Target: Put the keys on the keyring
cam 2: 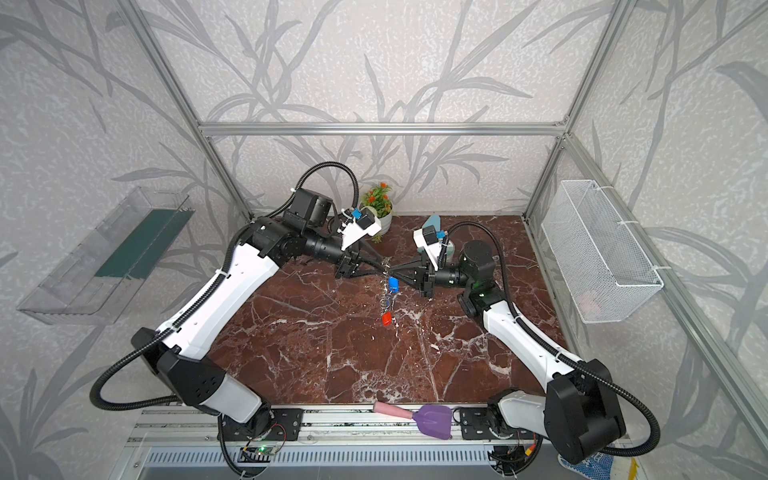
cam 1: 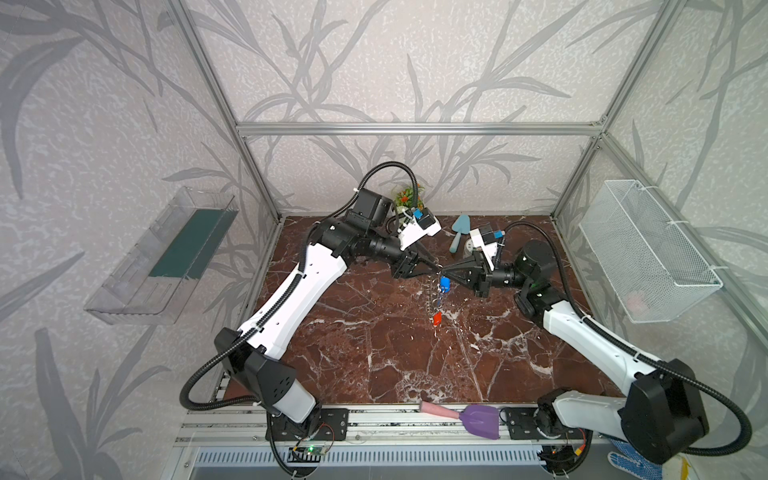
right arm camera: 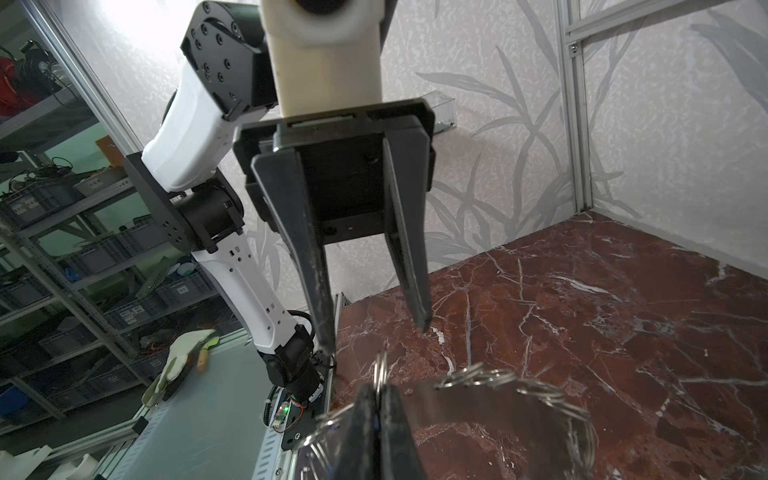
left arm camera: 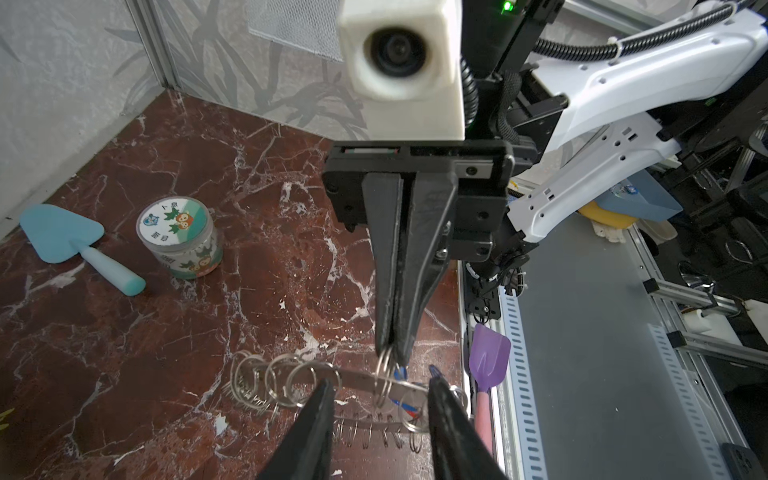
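**Keyring held aloft by the right pincer, left pincer open beside it**

The two arms meet tip to tip over the far middle of the marble table [cam 1: 374, 353]. The right pincer [left arm camera: 391, 351] has its jaws pressed together on one small split ring at the edge of the keyring [left arm camera: 361, 379], and the grey plate hangs from that ring clear of the table. In both top views the keyring shows nearly edge-on, as a thin line of wire rings running from the pincer tips toward the near side.

The left pincer [right arm camera: 376, 338] stands with its jaws apart and nothing between them. Its tips sit just beside the clamped ring, one to each side of the plate's edge in the left wrist view. Whether either tip touches the metal cannot be told.

Two of the keys are plain in both top views. A blue key [cam 1: 445, 284] hangs just under the right pincer against the rings, and an orange-red key [cam 1: 437, 319] sits at the low end of the keyring. Whether they are threaded on cannot be told.

A teal trowel [left arm camera: 62, 235] and a round printed tin [left arm camera: 178, 237] lie near the back wall behind the right arm. A potted plant [cam 2: 378, 203] stands behind the left arm, and a purple scoop [cam 1: 480, 419] rests on the front rail.
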Robot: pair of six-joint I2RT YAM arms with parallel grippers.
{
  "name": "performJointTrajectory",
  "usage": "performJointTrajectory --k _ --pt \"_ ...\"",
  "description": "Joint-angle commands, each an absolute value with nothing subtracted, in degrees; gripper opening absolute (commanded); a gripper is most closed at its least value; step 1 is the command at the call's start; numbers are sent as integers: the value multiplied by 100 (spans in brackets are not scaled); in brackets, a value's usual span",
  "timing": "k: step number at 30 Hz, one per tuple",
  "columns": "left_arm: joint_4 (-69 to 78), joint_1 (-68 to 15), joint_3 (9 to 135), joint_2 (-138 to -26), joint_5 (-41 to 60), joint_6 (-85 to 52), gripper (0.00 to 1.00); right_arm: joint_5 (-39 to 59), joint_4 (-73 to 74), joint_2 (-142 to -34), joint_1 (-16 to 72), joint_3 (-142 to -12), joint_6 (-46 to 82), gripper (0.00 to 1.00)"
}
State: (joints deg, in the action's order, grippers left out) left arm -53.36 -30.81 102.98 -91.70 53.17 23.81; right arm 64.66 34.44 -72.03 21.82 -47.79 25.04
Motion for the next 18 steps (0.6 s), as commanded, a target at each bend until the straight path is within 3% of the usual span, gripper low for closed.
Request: performJointTrajectory --k 1,12,18 --pt "-5833 -3179 10652 -9295 5180 2808 38 6609 3901 -7207 2207 -4896 2634 0" --pt "-6123 -3276 11021 -9538 5071 2905 17 6625 3926 -7267 2210 -4893 2672 0" --pt "-6250 -3364 11133 -9626 5052 2935 16 6627 3947 -7269 2224 -4887 2698 0"
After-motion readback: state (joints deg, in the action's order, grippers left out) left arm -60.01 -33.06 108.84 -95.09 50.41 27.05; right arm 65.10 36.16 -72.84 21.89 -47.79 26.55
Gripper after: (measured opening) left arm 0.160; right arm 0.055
